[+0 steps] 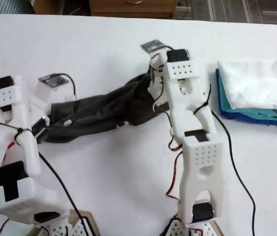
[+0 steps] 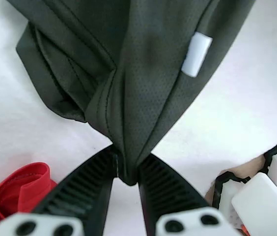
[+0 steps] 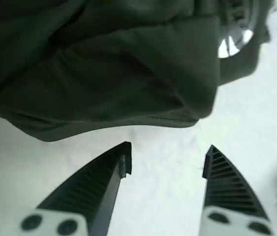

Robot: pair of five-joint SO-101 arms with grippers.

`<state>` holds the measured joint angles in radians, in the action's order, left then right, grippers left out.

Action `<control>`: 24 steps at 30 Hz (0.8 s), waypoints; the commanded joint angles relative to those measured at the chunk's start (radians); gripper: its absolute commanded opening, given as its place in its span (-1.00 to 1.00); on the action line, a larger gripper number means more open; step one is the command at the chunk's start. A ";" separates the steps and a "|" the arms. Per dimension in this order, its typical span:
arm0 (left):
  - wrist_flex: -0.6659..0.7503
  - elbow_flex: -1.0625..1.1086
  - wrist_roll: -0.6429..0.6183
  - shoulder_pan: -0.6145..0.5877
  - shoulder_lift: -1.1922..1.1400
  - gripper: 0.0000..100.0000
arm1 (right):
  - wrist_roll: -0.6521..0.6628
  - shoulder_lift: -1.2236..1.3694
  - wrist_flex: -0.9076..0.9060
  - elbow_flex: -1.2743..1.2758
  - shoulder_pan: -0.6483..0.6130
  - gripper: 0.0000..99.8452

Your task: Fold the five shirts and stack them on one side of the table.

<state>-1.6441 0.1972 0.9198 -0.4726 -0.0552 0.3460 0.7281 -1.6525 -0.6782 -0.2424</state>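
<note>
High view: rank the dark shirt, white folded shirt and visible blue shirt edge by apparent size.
1. dark shirt, stretched across the table
2. white folded shirt
3. blue shirt edge, mostly covered by the stack above, so only its visible part counts

Place: an indoor robotics workroom, lab or hobby bench; which of the two cannot be told.
Tabletop (image 1: 104, 167): a wide, plain white surface, laid out as a test area rather than for eating or desk work.
Arms: a left arm (image 1: 11, 147) and a right arm (image 1: 192, 128), small, of white plastic shells with rows of holes, standing side by side.
Wiring: loose red and black wires (image 1: 173, 142) and a black cable (image 1: 232, 162) run bare over the surface.
Mounts: a brown board (image 1: 95, 223) lies under one base.
Props: a dark shirt (image 1: 104, 108) and a folded pile (image 1: 256, 93), laundry set out as test material.
Background: wooden furniture (image 1: 131, 7) and grey floor (image 1: 227, 9) beyond the far edge.
</note>
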 commanded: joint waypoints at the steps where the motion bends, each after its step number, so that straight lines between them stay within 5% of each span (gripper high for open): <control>1: 0.002 -0.002 -0.006 -0.011 0.008 -0.95 | 0.020 0.042 0.081 -0.003 0.030 -0.53; 18: 0.002 -0.001 -0.006 -0.009 0.008 -0.95 | 0.014 0.143 0.163 -0.055 0.065 -0.53; 24: 0.006 -0.001 -0.006 -0.009 0.008 -0.95 | 0.014 0.143 0.143 -0.069 0.044 -0.98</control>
<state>-1.6441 0.1987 0.9198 -0.4726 -0.0552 0.3613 0.8800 -1.5021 -0.7119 -0.1811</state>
